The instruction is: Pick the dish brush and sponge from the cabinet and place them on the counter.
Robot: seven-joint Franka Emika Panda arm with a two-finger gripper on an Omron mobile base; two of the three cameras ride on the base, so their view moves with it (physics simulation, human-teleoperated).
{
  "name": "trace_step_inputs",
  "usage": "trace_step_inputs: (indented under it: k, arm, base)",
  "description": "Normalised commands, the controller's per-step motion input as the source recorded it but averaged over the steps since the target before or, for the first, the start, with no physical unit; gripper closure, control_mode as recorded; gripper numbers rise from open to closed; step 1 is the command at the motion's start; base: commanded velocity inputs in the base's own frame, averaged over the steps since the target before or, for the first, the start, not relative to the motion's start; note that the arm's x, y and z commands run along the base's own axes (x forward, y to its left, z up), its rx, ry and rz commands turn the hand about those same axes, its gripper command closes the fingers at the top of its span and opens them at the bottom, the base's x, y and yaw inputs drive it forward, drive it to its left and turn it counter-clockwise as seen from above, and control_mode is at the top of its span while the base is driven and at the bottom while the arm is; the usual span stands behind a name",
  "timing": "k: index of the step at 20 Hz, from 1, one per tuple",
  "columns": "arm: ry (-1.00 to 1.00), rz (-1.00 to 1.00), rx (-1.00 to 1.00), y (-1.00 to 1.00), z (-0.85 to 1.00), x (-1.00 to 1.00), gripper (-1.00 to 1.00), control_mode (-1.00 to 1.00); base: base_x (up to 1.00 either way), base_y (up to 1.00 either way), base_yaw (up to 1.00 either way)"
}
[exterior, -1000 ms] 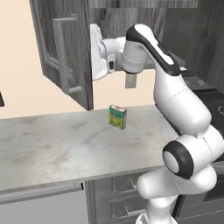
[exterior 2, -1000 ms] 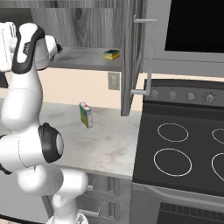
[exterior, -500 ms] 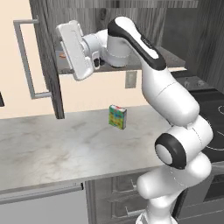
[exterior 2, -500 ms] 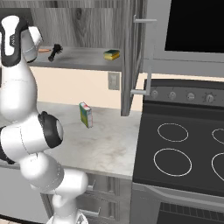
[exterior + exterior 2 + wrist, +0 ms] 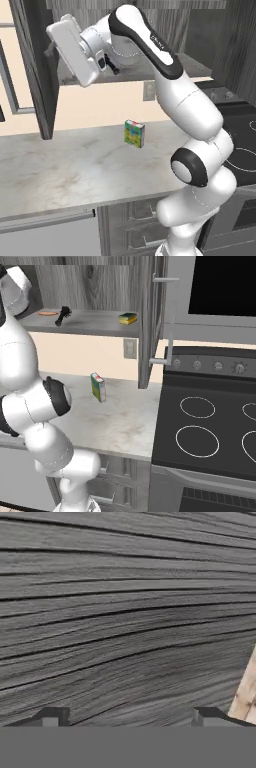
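Flat, even render light in all three views; no blur, no lens warp.

Counter (image 5: 60, 170) reads bright and matte, veins crisp, no glare patch. No shadow under the cabinet (image 5: 100, 278) shelf darkens the beige wall just below it; cabinet interior dimmer than the counter, but the sponge (image 5: 127, 318) and dish brush (image 5: 62, 315) on the shelf stay sharp. Small box (image 5: 134, 133) on the counter throws only a faint contact shadow. Stovetop (image 5: 210, 426) is uniform black, rings clean, no reflections. White arm shows gentle shading, light from above. Hand view: wood grain in close focus, evenly lit, edges straight; finger tips (image 5: 50, 716) dark, low contrast.
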Motion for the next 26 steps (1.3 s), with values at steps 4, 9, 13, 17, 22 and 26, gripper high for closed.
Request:
trace_step_inputs:
  k: [4,9,13,17,22,26]
  arm:
    - [-0.31,0.00,-0.12,-0.38,0.00,-0.84,-1.00,-1.00]
    - [-0.31,0.00,-0.07,-0.57,-0.03,-0.73,-1.00,-1.00]
    - [-0.30,0.00,-0.03,-0.73,-0.09,-0.62,-1.00,-1.00]
    - [-0.28,0.00,-0.01,-0.77,-0.04,-0.58,-1.00,-1.00]
    - [-0.29,0.01,-0.01,-0.65,0.00,-0.47,-1.00,-1.00]
    - [-0.30,0.03,-0.03,-0.45,0.00,-0.38,-1.00,-1.00]
  base:
    - [0.00,0.00,0.00]
    - [0.00,0.00,0.00]
    - [0.00,0.00,0.00]
    - [0.00,0.00,0.00]
    - [0.00,0.00,0.00]
    - [0.00,0.00,0.00]
